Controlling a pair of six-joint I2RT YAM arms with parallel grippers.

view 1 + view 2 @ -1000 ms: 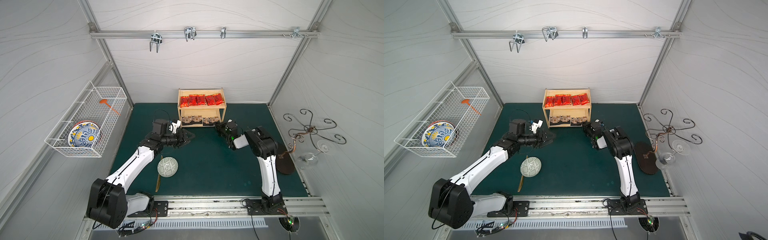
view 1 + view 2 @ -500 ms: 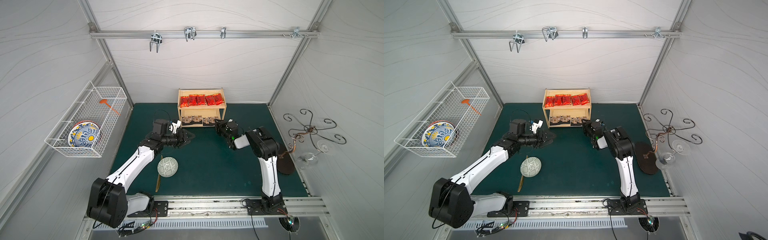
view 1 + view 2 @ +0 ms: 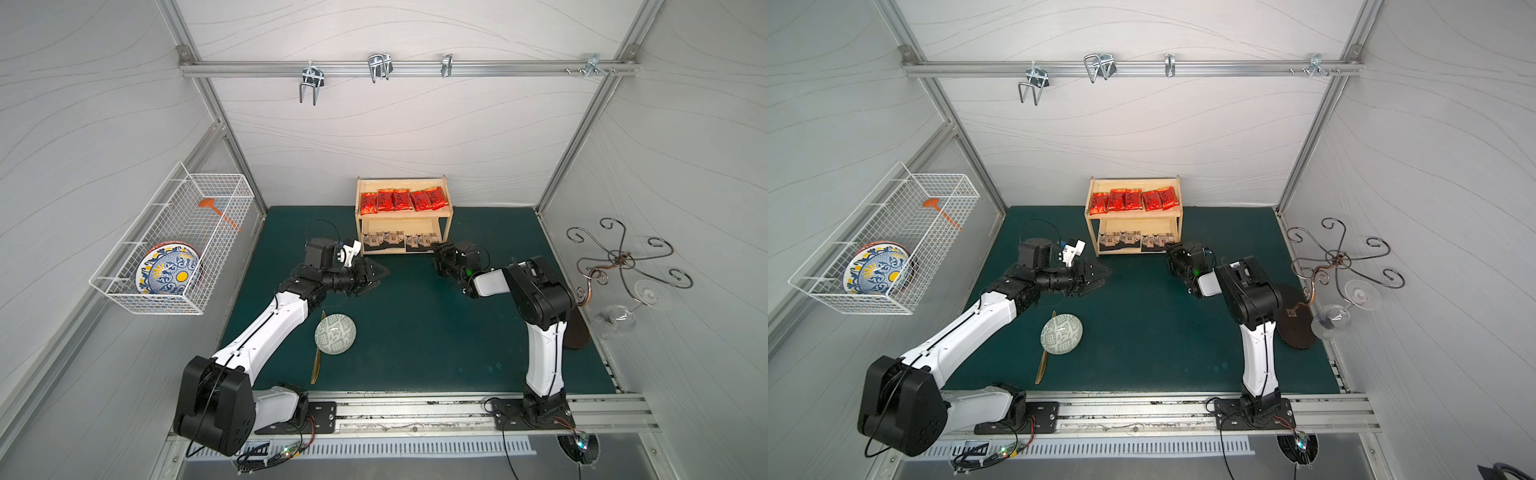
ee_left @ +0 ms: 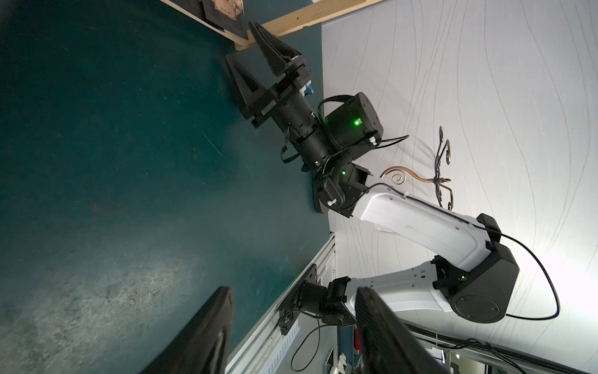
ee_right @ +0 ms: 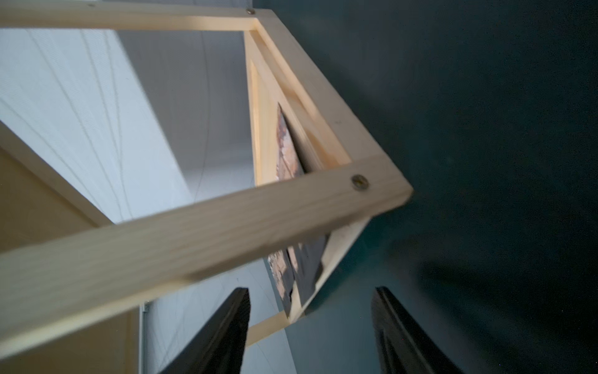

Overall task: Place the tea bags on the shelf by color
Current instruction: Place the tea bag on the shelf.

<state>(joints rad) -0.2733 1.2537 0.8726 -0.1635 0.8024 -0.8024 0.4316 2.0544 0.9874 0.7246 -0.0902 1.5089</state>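
Note:
The pine shelf (image 3: pixel 450 226) (image 3: pixel 1180 224) stands at the back of the green mat. Several red tea bags (image 3: pixel 401 200) (image 3: pixel 1133 200) lie in a row on its top tier. Several tan-brown tea bags (image 3: pixel 399 240) (image 3: pixel 1136 240) lean along the lower tier's front. My right gripper (image 3: pixel 436 254) (image 5: pixel 310 291) is open and empty, just off the shelf's lower right corner (image 5: pixel 382 191), next to the end brown bag (image 5: pixel 289 268). My left gripper (image 3: pixel 380 277) (image 4: pixel 293 294) hovers open and empty over the mat, left of the shelf's front.
A green-patterned bowl (image 3: pixel 335 333) and a gold utensil (image 3: pixel 318 365) lie near the left arm. A white wire basket (image 3: pixel 137 266) holding a plate hangs on the left wall. A wire stand (image 3: pixel 619 259) with glasses and a dark round base (image 3: pixel 577 332) sits at the right.
My right gripper has gone from shut to open at the shelf's lower right corner. The left arm has not moved.

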